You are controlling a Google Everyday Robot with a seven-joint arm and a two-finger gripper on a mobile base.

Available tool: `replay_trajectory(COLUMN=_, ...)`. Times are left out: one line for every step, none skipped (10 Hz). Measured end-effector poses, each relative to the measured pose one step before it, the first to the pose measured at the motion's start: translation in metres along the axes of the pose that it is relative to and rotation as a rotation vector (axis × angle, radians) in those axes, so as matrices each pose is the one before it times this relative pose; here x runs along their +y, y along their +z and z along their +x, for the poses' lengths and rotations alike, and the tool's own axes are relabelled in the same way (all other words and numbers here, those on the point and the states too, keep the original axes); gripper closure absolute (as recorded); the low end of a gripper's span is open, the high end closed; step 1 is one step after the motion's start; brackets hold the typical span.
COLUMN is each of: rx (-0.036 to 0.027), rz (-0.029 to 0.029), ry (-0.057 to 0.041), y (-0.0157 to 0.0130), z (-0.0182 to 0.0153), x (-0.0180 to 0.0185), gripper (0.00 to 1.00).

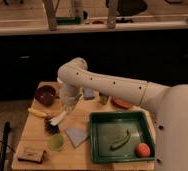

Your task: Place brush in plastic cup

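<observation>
My gripper (65,110) hangs from the white arm over the left half of the wooden table (84,156). It is shut on the white handle of the brush (58,119). The brush slants down to the left, and its dark bristle head (51,125) sits low over the table. The translucent light-green plastic cup (55,142) stands upright just below the bristle head, near the table's front left. The brush head is above and slightly behind the cup, not in it.
A brown bowl (45,95) and a yellow-handled utensil (37,112) lie at the left. A grey cloth (77,135) lies beside the cup. A green tray (98,145) holds a green vegetable (119,141) and an orange fruit (143,149). A grey metal cup (104,98) and an orange plate (122,103) sit behind. A brown block (31,155) lies at the front left.
</observation>
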Motion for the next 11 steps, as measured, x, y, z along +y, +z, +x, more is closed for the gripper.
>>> replay_trajectory(rx=-0.00519, rz=-0.00745, ry=-0.02890, y=0.00234, z=-0.01298, x=0.00084, gripper=1.00)
replay_trajectory(rx=-0.00664, rz=-0.01022, ry=-0.03304, y=0.00487, z=-0.01399, x=-0.00016, gripper=1.00)
replay_trajectory(rx=-0.00366, rz=-0.00618, ry=-0.01888, y=0.00376, z=-0.00736, x=-0.00127, gripper=1.00)
replay_trajectory(rx=-0.00491, rz=-0.00459, ry=-0.01868, y=0.00398, z=-0.00631, x=-0.00231, gripper=1.00)
replay_trajectory(rx=-0.00659, rz=-0.00675, ry=-0.02684, y=0.00605, z=-0.00827, x=-0.00324, gripper=1.00)
replay_trajectory(rx=-0.00440, rz=-0.00339, ry=-0.02195, y=0.00507, z=-0.00692, x=-0.00239, gripper=1.00)
replay_trajectory(rx=-0.00009, rz=-0.00269, ry=-0.01469, y=0.00460, z=-0.00509, x=-0.00099, gripper=1.00)
replay_trajectory(rx=0.00143, rz=-0.00292, ry=-0.01498, y=0.00507, z=-0.00582, x=-0.00109, gripper=1.00)
replay_trajectory(rx=0.00070, rz=0.00062, ry=-0.01198, y=0.00423, z=-0.00544, x=-0.00045, gripper=1.00)
replay_trajectory(rx=-0.00002, rz=0.00009, ry=-0.00085, y=0.00037, z=-0.00046, x=0.00004, gripper=1.00)
replay_trajectory(rx=-0.00821, rz=-0.00221, ry=-0.03491, y=0.01310, z=-0.01612, x=0.00088, gripper=1.00)
